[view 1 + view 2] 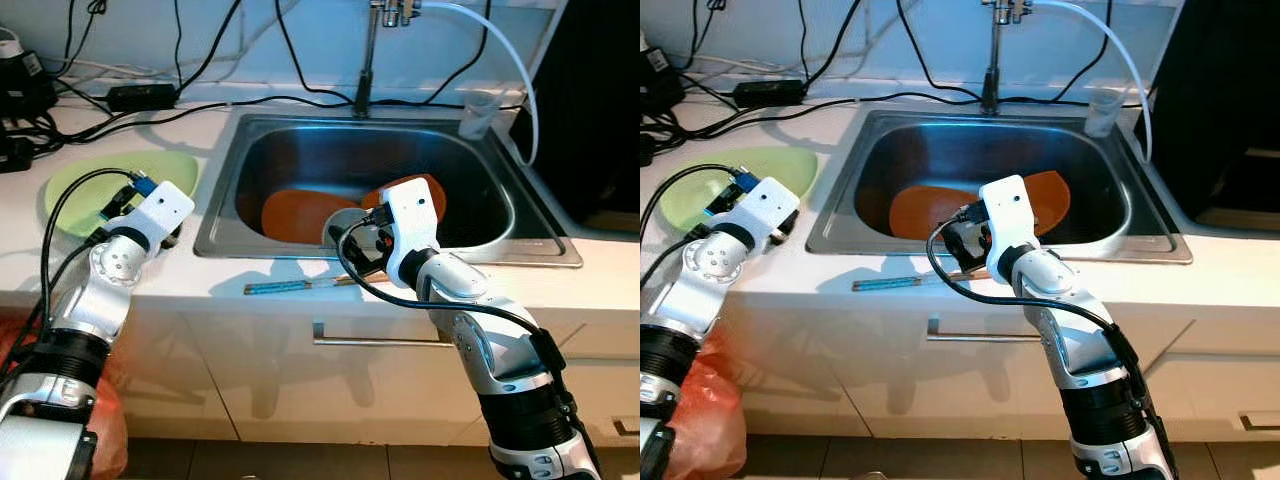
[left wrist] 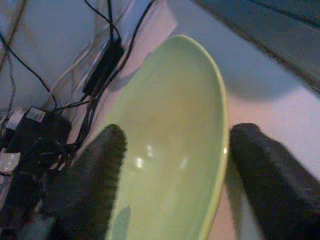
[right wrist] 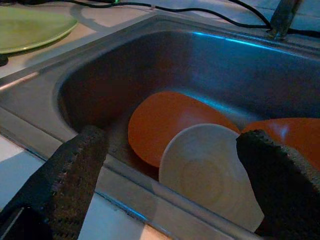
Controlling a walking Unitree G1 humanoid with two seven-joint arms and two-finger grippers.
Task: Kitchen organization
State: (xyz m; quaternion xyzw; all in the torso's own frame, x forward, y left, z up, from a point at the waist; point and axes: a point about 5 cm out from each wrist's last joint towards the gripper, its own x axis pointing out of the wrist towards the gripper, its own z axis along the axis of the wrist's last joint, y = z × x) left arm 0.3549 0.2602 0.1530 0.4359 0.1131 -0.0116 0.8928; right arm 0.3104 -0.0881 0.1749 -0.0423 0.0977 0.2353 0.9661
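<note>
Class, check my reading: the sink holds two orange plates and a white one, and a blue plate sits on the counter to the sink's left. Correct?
Not quite: the plate on the counter is light green, not blue, as the left eye view shows. The sink does hold two orange plates and a white plate.

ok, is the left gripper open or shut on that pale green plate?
Open. The left gripper has its two black fingers spread, one over the pale green plate, the other beyond its rim above the white countertop; contact unclear.

White countertop (image 1: 150,270) — green plate (image 1: 90,185), chopsticks (image 1: 295,286), black cables (image 1: 150,105)

Head views bright, sharp — wrist views dim, soft.
</note>
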